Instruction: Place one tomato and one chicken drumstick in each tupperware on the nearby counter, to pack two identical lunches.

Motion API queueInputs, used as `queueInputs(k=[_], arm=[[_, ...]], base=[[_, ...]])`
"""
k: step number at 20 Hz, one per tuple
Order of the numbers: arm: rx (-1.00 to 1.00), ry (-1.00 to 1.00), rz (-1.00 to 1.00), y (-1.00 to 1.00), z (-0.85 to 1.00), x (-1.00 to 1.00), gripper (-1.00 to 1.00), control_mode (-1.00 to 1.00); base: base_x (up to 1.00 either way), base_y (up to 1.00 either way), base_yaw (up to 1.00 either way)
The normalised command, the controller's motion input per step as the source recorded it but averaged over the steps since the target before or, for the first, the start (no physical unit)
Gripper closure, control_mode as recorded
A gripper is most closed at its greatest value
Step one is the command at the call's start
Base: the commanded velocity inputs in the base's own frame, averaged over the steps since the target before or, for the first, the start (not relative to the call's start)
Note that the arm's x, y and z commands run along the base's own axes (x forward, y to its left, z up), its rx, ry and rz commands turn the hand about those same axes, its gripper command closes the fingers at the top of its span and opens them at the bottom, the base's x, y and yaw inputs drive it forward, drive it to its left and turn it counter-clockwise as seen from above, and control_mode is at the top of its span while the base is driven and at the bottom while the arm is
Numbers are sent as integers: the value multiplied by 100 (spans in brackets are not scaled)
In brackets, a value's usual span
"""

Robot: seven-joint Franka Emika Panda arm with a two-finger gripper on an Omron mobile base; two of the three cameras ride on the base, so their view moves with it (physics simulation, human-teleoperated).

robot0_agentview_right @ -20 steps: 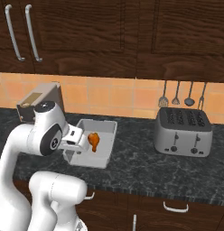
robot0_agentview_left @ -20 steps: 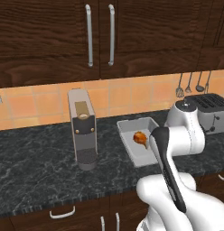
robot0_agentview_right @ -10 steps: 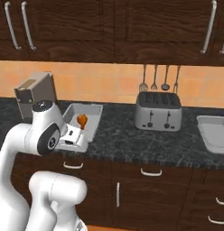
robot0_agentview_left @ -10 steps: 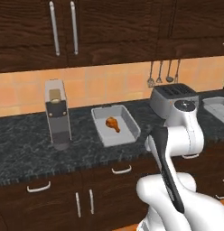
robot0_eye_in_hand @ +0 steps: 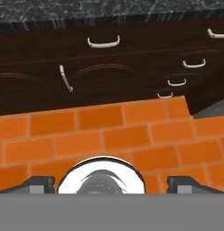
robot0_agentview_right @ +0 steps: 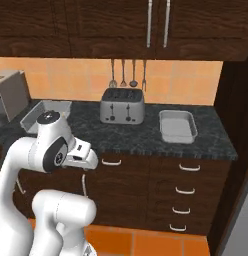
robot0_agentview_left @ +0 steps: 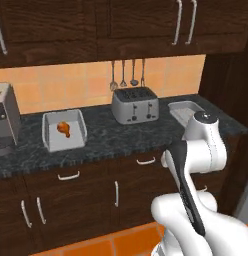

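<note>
One light-grey tupperware (robot0_agentview_left: 64, 131) lies at the left of the black counter (robot0_agentview_left: 106, 137) with a chicken drumstick (robot0_agentview_left: 64, 128) inside. In the right base view my arm partly covers this tupperware (robot0_agentview_right: 42, 111). The other tupperware (robot0_agentview_left: 185, 111) (robot0_agentview_right: 177, 125) lies right of the toaster, and its inside looks bare. The tomato is out of view. My gripper (robot0_eye_in_hand: 111, 182) is open, its two dark fingertips (robot0_eye_in_hand: 41, 182) wide apart with nothing between them. It hangs in front of the drawers, above counter height, and looks down at the floor.
A silver four-slot toaster (robot0_agentview_left: 135, 105) (robot0_agentview_right: 122, 106) stands between the two trays, with utensils (robot0_agentview_left: 123, 75) hanging above it. A coffee machine (robot0_agentview_left: 3, 117) is at the far left. A tall dark cabinet (robot0_agentview_left: 231, 75) ends the counter on the right. Orange floor tiles (robot0_eye_in_hand: 109, 131) lie below the drawers.
The base has driven right along the counter, so the whole scene has slid left. The second tupperware has come fully into view. The gripper stays open.
</note>
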Motion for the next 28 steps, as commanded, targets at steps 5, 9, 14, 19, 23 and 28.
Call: queueInputs(k=[5, 9, 14, 19, 23, 28], arm=[[0, 0, 0, 0, 0, 0, -100, 100], [0, 0, 0, 0, 0, 0, -100, 100], [0, 0, 0, 0, 0, 0, -100, 100], [0, 0, 0, 0, 0, 0, -100, 100], [0, 0, 0, 0, 0, 0, -100, 100], [0, 0, 0, 0, 0, 0, -100, 100]], base=[[-49, -100, 0], [-8, -100, 6], [-21, -98, 8], [-35, -96, 4], [-23, -90, 6], [-1, -100, 6]])
